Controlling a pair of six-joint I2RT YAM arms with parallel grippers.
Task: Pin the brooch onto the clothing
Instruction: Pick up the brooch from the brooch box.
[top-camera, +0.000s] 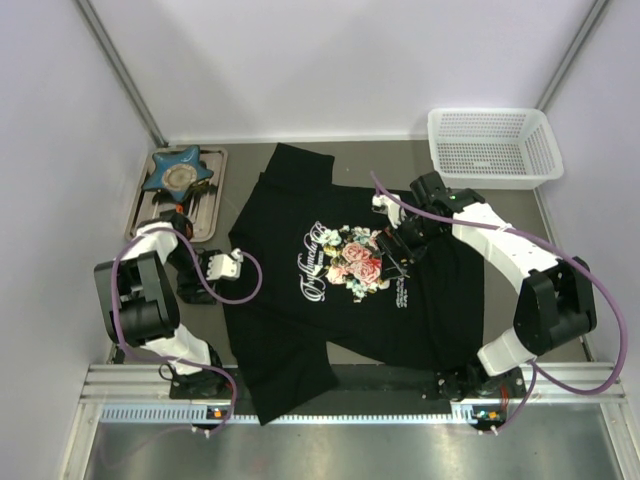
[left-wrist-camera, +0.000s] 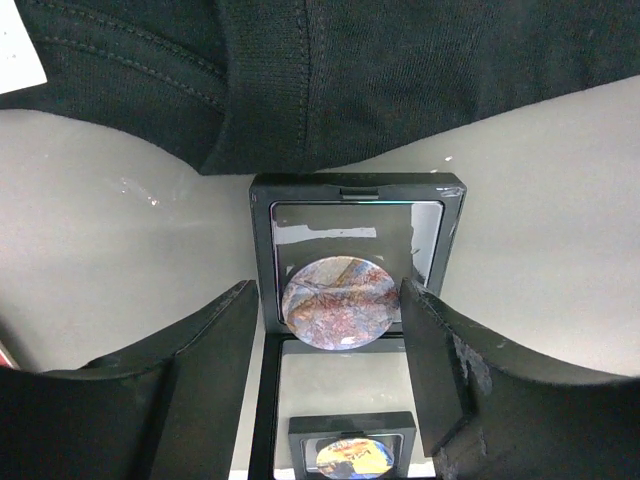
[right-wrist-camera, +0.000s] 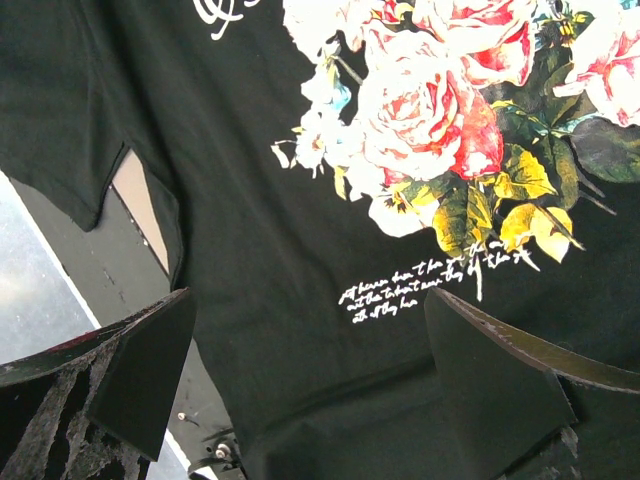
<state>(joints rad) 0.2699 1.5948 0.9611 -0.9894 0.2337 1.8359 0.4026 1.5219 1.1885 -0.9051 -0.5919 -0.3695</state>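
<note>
A: Status, left claw (left-wrist-camera: 328, 290)?
B: Jaws apart, straddling the open black box (left-wrist-camera: 355, 186). The brooch (left-wrist-camera: 337, 302) sits btwn the fingers, prob. lined up for a pick.
A: And the right claw (right-wrist-camera: 310, 305)?
B: Spread wide, empty, hovering over the T-shirt (right-wrist-camera: 250, 200). The rose print (right-wrist-camera: 420, 110) is just ahead, so it's prob. there to steady the fabric.

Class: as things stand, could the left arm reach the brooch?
Probably yes: the left gripper hangs open over the black box, the brooch showing between its fingers, the shirt clear of it.
</note>
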